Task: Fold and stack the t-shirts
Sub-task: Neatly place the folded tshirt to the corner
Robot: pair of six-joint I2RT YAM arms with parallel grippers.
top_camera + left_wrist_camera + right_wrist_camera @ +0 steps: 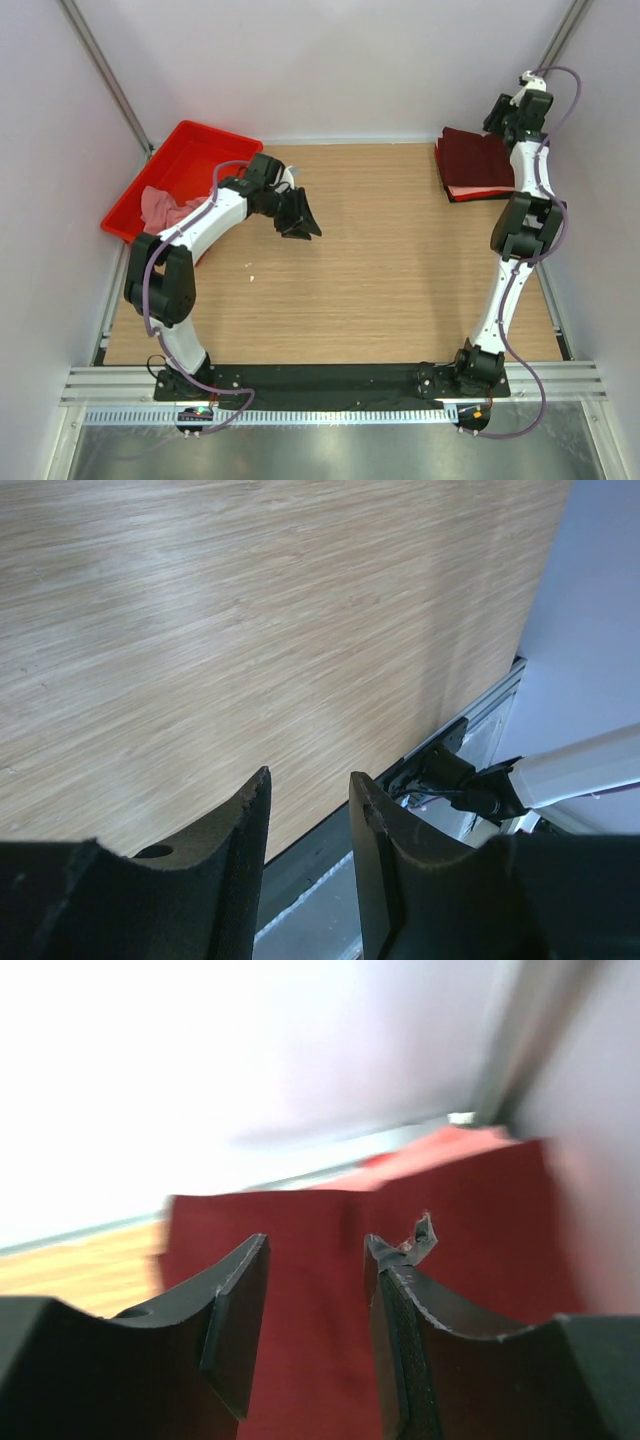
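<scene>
Stock on table (380,260), top view as the clock face:

Item 1: maroon t-shirt (475,160), folded flat at 2 o'clock and squared to the far right corner. It lies on a salmon-pink t-shirt (482,192) that shows only as a thin edge on the near side. Judged the finished stack, parked in the corner so the middle of the table is free for folding.

Item 2: pink t-shirt (160,208), crumpled in the red tray (190,135) at 10 o'clock. Judged to be unfolded stock.

Item 3: right gripper (315,1245), jaws moderately apart and holding nothing. It hangs over the stack, toward its 1 o'clock corner, with maroon cloth filling its wrist view under and beyond the fingertips. No cloth is pinched.

Item 4: left gripper (300,215), jaws at a moderate gap and empty. It hovers over bare wood, with the tray and the pink t-shirt at its 9 o'clock and the stack well apart at 2 o'clock.
</scene>
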